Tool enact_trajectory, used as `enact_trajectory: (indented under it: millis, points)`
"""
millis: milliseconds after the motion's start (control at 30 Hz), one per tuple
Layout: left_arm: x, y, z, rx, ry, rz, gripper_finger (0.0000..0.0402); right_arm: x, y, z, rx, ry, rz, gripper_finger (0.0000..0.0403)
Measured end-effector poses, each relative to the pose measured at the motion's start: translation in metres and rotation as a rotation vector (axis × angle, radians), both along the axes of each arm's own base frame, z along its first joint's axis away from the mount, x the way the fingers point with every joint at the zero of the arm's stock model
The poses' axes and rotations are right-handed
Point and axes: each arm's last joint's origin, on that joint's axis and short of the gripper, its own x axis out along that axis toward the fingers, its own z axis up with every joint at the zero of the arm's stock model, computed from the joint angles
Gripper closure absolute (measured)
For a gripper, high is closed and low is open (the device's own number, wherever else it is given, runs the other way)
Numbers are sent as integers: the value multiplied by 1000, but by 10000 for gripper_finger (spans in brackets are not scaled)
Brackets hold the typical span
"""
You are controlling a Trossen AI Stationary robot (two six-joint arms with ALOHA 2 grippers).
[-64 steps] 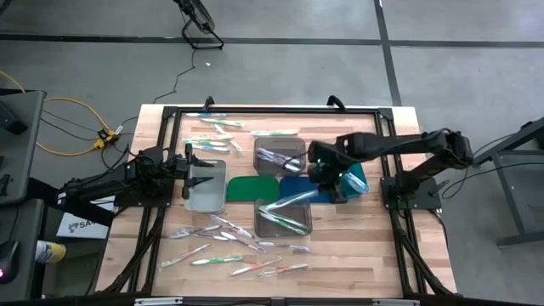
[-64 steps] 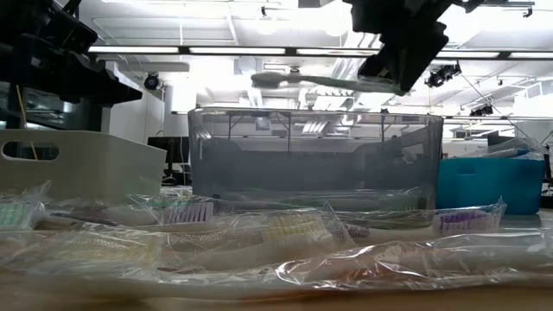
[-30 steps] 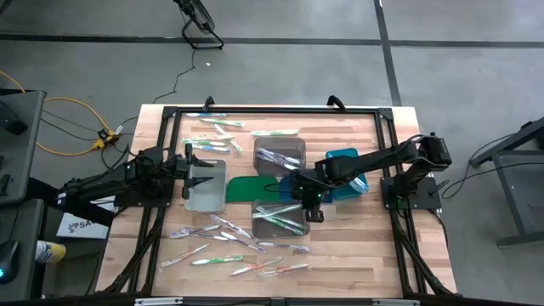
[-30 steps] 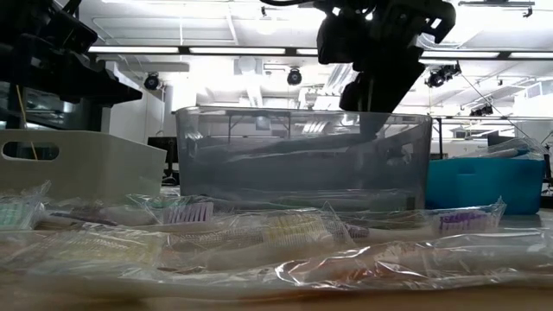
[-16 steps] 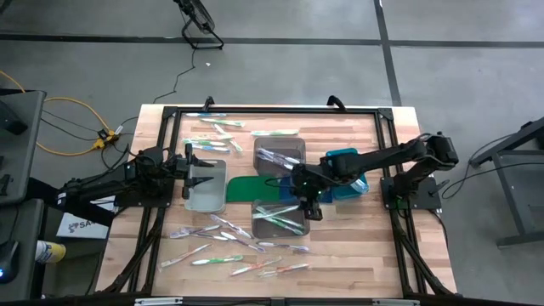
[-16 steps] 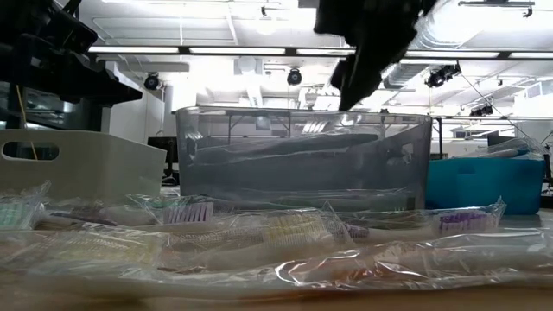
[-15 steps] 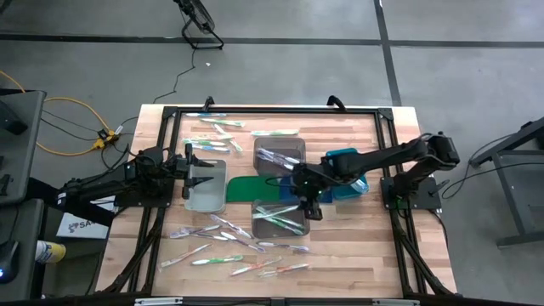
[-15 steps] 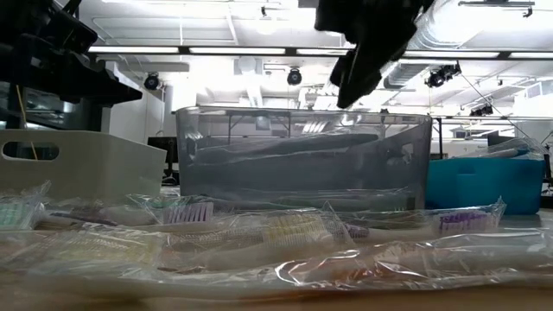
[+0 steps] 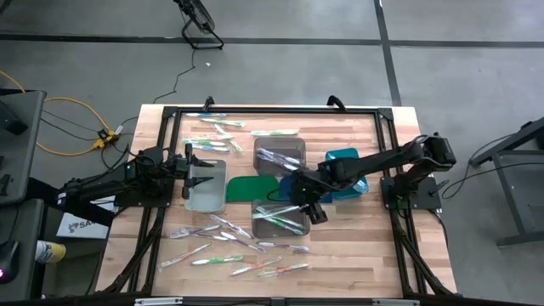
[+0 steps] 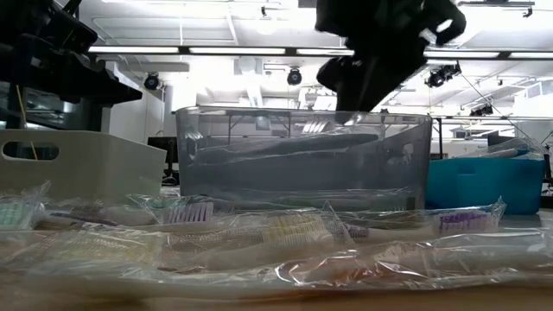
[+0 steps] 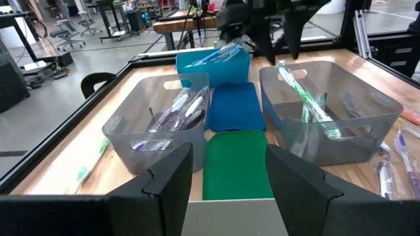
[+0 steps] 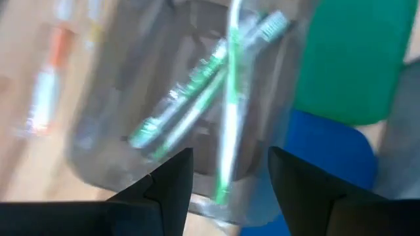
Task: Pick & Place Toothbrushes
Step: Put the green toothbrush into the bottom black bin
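Observation:
Several wrapped toothbrushes (image 9: 229, 246) lie loose on the near part of the table, with more (image 9: 219, 132) at the far side. Others lie in the near grey bin (image 9: 282, 218), among them a long green one (image 12: 230, 98) slanting inside it (image 10: 285, 145). My right gripper (image 12: 230, 196) hangs open above that bin's right end (image 9: 303, 204), holding nothing. Over the white bin (image 9: 206, 187) at the left, my left gripper (image 11: 236, 190) stays open and holds nothing.
A second grey bin (image 9: 280, 155) with toothbrushes stands farther back, and a teal bin (image 9: 347, 183) stands to the right. A green mat (image 9: 253, 187) and a blue mat (image 9: 296, 182) lie between the bins. The black frame (image 9: 255, 109) rims the table.
My right gripper has let go of a long toothbrush and moved down and across to above the near grey bin. The toothbrush now lies slanted inside the bin.

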Motion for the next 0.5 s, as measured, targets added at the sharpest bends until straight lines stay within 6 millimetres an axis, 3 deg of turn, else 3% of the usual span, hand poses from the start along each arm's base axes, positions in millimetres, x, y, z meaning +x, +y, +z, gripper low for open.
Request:
enact_trajectory:
  millis: [500]
  points:
    - [0,0,0,0,0,0,215,9,15,-24,-109,40,-18,215]
